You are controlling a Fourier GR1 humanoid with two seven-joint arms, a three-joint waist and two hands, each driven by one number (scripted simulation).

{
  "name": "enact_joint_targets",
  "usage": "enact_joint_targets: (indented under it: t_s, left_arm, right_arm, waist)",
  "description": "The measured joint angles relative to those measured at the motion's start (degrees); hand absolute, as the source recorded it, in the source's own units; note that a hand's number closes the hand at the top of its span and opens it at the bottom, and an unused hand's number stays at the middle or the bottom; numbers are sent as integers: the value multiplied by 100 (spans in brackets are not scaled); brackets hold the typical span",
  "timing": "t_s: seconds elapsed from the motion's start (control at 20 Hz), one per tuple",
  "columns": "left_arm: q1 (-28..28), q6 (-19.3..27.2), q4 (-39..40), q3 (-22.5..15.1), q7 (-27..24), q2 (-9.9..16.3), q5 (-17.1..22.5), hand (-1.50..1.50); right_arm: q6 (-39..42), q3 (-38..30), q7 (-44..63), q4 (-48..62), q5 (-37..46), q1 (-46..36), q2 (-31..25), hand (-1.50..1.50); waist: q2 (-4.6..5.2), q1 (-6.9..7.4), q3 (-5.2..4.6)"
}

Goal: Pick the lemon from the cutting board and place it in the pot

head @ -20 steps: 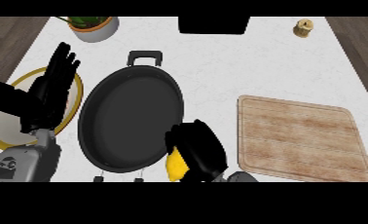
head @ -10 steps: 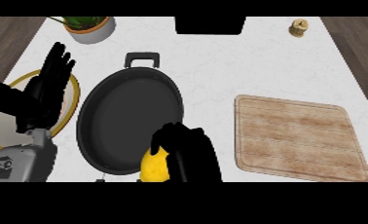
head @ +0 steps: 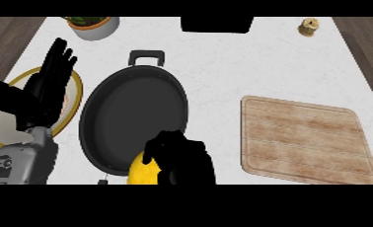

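Observation:
The yellow lemon [head: 143,171] shows under my right hand [head: 182,158], whose fingers curl round it at the near rim of the black pot [head: 131,110]. Part of the lemon is hidden by the fingers. The pot is wide and shallow, with a handle at its far side, and its inside shows nothing but the dark base. The wooden cutting board [head: 302,139] lies bare to the right. My left hand [head: 50,85] rests open, fingers up, at the left edge.
A yellow-rimmed plate [head: 73,100] lies partly under the left hand. A potted plant [head: 93,25] stands at the far left, a dark box [head: 217,24] at the far middle, a small tan jar [head: 310,26] at the far right.
My right hand has carried the lemon leftward from beside the pot to over its near rim. The left hand has stayed where it was.

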Motion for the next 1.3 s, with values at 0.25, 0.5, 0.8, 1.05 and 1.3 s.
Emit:
enact_joint_targets:
  t_s: [0.25, 0.5, 0.8, 1.05, 1.3]
  left_arm:
    - [-32, 28, 17, -74, -16, -88, -40, 0]
    - [-138, 69, -15, -53, 104, -68, -57, 0]
    - [-90, 39, -30, -57, 5, -93, -65, 0]
    - [-174, -16, 65, -63, -15, -126, -40, 0]
    - [-140, -44, 47, -84, -90, -138, -67, 0]
  right_arm:
    - [-160, -74, 272, 222, 51, -347, -22, 150]
    - [-219, -407, 408, 818, 226, -823, -28, 150]
    - [125, -644, 621, 1876, 532, -1349, -42, 150]
    - [86, -742, 582, 2654, 169, -1743, -45, 150]
    - [-306, -1106, 325, 3151, -541, -1637, -33, -150]
  waist:
    - [59, 57, 7]
    - [76, 63, 8]
    - [100, 97, 8]
    - [135, 146, 14]
    - [173, 201, 22]
